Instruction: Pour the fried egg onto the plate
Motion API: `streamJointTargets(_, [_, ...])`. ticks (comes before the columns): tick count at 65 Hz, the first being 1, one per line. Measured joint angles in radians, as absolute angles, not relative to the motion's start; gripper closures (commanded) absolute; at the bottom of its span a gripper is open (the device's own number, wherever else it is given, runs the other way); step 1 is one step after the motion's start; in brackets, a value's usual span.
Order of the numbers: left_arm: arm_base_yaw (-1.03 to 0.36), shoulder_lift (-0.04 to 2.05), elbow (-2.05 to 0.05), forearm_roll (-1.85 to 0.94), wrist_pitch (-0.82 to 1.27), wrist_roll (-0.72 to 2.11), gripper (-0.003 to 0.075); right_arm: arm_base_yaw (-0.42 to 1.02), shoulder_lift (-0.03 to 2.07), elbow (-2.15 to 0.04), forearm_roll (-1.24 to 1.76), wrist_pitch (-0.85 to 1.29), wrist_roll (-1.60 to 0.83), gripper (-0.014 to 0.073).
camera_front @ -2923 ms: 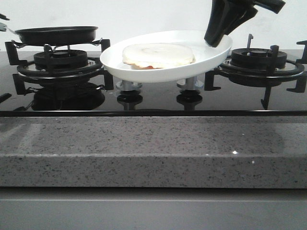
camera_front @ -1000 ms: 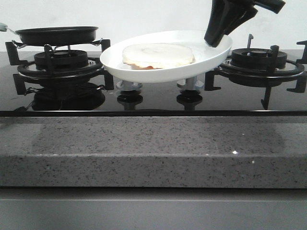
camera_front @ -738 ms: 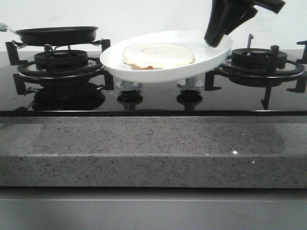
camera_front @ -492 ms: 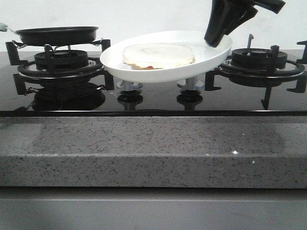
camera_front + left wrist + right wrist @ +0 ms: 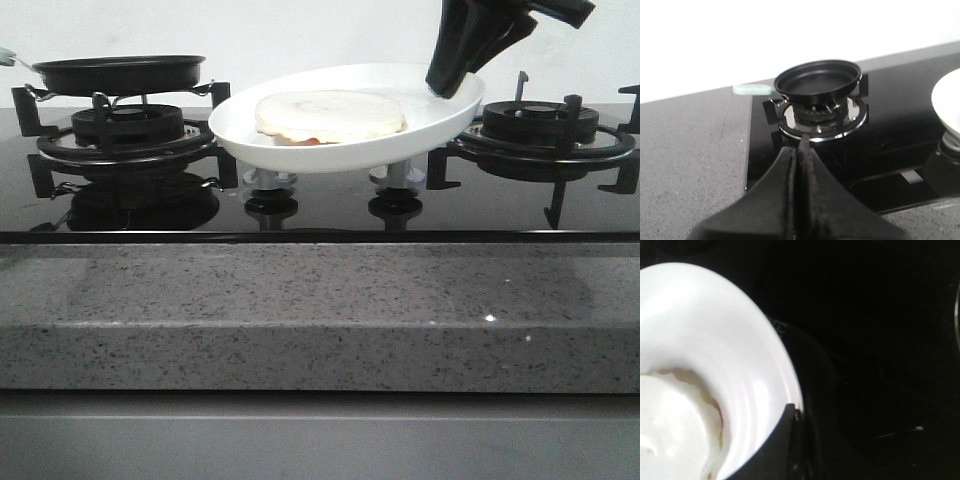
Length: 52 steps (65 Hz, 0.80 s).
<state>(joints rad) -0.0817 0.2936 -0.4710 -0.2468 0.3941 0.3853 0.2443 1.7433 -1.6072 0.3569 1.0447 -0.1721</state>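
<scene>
Glossy black hob, speckled granite counter

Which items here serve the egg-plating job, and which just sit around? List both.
Job:
- flat round off-white fried egg, lying on the plate
- wide glossy white round plate, held tilted above the hob
- right gripper, clamped on the plate's rim
- black round frying pan, empty on the left burner

Lying about:
- right burner's black metal grate
- speckled grey stone countertop
- left gripper, shut, empty

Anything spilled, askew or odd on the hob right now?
Nothing spilled. The wide white plate sits tilted, its right rim higher, pinched by the right gripper. The creamy fried egg lies on it; the black frying pan is empty.
</scene>
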Motion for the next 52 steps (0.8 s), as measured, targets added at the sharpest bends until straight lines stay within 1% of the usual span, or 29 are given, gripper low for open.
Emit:
streamJointTargets(10, [-0.082, 0.258, -0.450, -0.254, 0.375, 0.385, 0.0739, 0.244, 1.743, -1.607, 0.357, 1.045, -0.172, 0.0652])
streamJointTargets(52, [-0.082, 0.258, -0.448, -0.256, 0.373, 0.385, 0.0739, 0.244, 1.743, -1.607, 0.357, 1.030, -0.172, 0.0652])
